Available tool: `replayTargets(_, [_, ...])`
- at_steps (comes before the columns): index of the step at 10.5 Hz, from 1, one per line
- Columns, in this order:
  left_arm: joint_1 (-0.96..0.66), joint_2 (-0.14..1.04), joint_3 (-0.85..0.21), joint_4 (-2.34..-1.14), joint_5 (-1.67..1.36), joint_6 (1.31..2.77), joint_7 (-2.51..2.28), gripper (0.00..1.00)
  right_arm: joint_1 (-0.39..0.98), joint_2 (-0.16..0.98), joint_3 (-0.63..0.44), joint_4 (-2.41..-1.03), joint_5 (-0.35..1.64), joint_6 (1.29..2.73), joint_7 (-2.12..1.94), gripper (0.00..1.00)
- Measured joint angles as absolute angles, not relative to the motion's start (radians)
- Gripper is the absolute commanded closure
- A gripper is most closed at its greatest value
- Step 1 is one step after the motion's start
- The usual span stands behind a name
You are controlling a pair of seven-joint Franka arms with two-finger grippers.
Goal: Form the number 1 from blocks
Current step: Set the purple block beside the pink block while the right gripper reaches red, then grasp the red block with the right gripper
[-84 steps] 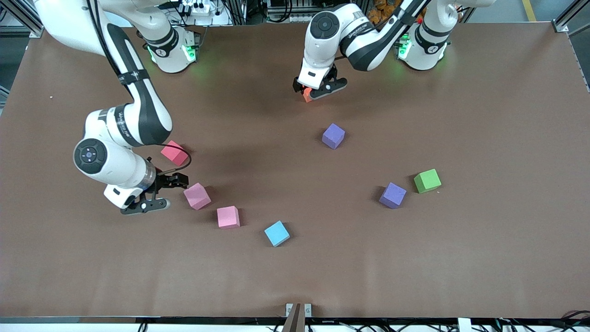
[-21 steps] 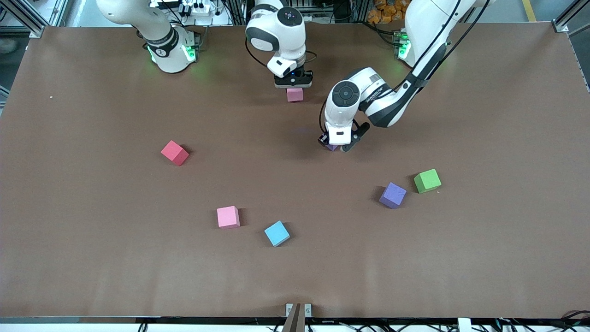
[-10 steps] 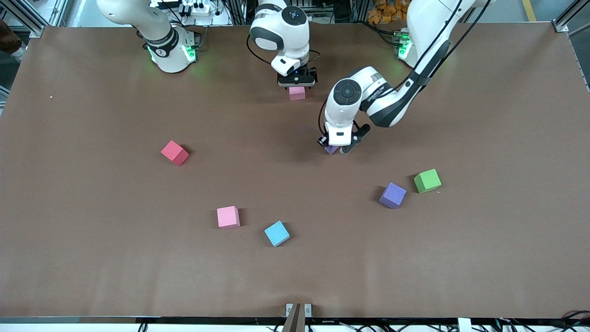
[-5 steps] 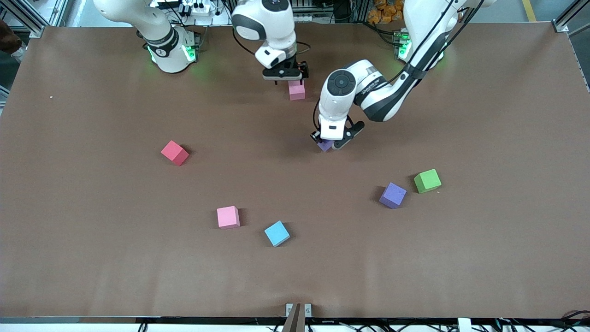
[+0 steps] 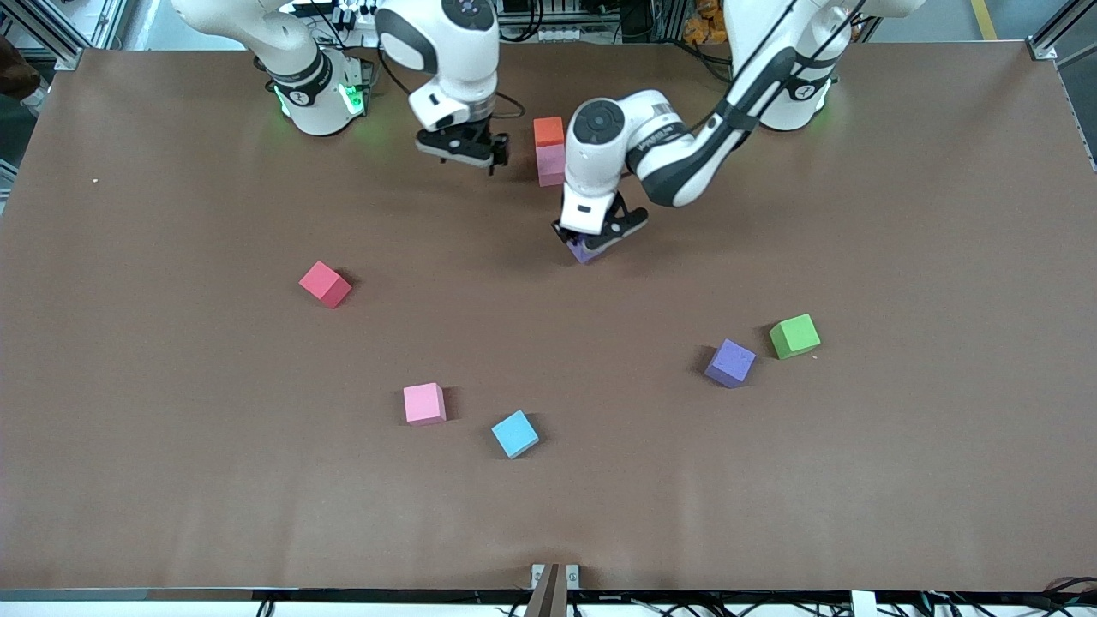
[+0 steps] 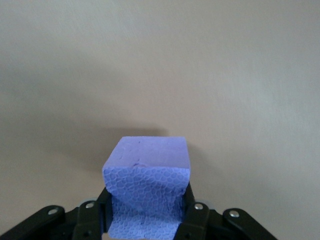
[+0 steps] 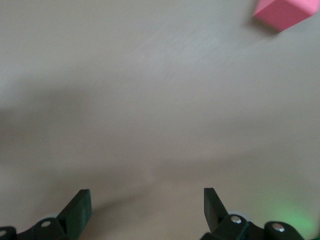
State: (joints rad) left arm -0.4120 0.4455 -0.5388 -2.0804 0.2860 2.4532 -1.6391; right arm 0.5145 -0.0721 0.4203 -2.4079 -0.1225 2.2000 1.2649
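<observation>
Mostly hidden: purple block (image 5: pixel 584 251) tucked under the left gripper (image 5: pixel 595 239), only a lower corner peeking out in the front view. Clearer from the left wrist: same block (image 6: pixel 146 187) pinched between 2 black fingers (image 6: pixel 190 216), lifted off the table, its lower part cut off at the frame edge. Hangs over bare brown table (image 5: pixel 548 514), just in front of the orange block (image 5: pixel 548 131) and pink block (image 5: pixel 551 164), which sit touching in a short line, orange farther from the front camera. One edge of that pink block partly covered by the left arm's wrist.

Right gripper (image 5: pixel 461 151) up over the table beside that pair, toward the right arm's end, jaws spread wide and empty; fingertips (image 7: pixel 80 210) only just showing in the right wrist view, with a corner of a pink block (image 7: pixel 282 12) cut off at the frame edge.

Loose on the surface: red block (image 5: pixel 325 284) toward the right arm's end; second pink block (image 5: pixel 424 404) and blue block (image 5: pixel 515 434) nearer the front camera, close but apart; second purple block (image 5: pixel 730 363) and green block (image 5: pixel 794 336) near each other toward the left arm's end.

Matte brown tabletop, aluminium framing at the corners, cables and a power strip (image 5: pixel 338 12) past the bases, green lights glowing on both bases.
</observation>
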Motion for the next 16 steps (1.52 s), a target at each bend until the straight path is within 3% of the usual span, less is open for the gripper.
replayTargets(3, [-0.484,0.447,-0.540,-2.070,0.286,2.455,-1.637,1.00,0.320,-0.140,0.408,-2.409,-0.124,2.112,1.072,0.02])
replayTargets(6, [-0.535,0.465,-0.538,-2.055,0.293,2.458,-1.593,1.00,0.247,-0.168,0.282,-2.411,-0.125,2.109,0.894,0.02])
replayTargets(10, [-0.562,0.500,-0.537,-2.049,0.350,2.470,-1.590,1.00,0.189,-0.161,0.096,-2.410,-0.125,2.217,0.687,0.02])
replayTargets(16, [-0.594,0.520,-0.537,-2.050,0.352,2.470,-1.585,1.00,0.152,0.068,-0.040,-2.417,-0.106,2.452,0.623,0.05])
